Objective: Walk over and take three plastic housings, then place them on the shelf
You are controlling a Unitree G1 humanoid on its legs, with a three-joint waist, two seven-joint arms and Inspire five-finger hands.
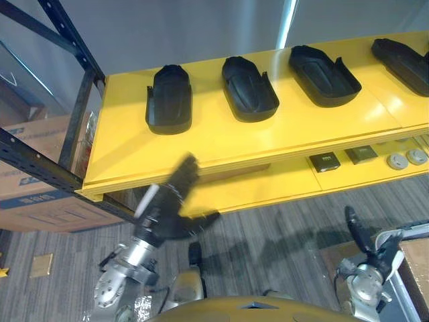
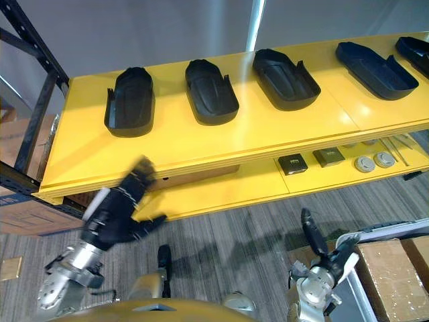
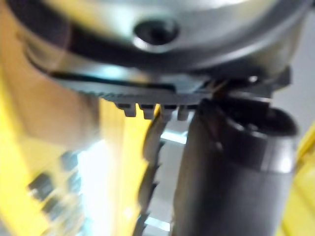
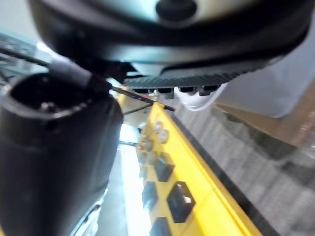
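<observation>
Left hand (image 1: 171, 208) hangs raised in front of the near edge of the upper shelf (image 1: 288, 127), its fingers stretched straight up toward that edge and its thumb standing out to the side, with nothing in it. Right hand (image 1: 357, 231) shows low on the other side above the carpet floor (image 1: 281, 241), fingers straight and pointing upward, also holding nothing.

A dark metal rack frame (image 1: 79, 117) carries the wide yellow upper shelf and a yellow lower shelf (image 1: 268, 188) beneath it. Cardboard boxes (image 1: 33, 194) sit under the rack at its left end, and another carton (image 2: 392, 268) stands on the floor beside the right arm.

The plastic housings are all on the upper shelf, black and tub-shaped, lying in a row and apart from one another: the first housing (image 2: 129, 100) nearest the left end, the second housing (image 2: 211, 90) next, the third housing (image 2: 286, 78) after it, and the fourth housing (image 2: 375, 69) further right, with part of a fifth housing (image 2: 414, 54) at the edge.

On the lower shelf lie two small dark square boxes (image 2: 292, 164) and, just beside them, two round grey parts (image 2: 364, 163).
</observation>
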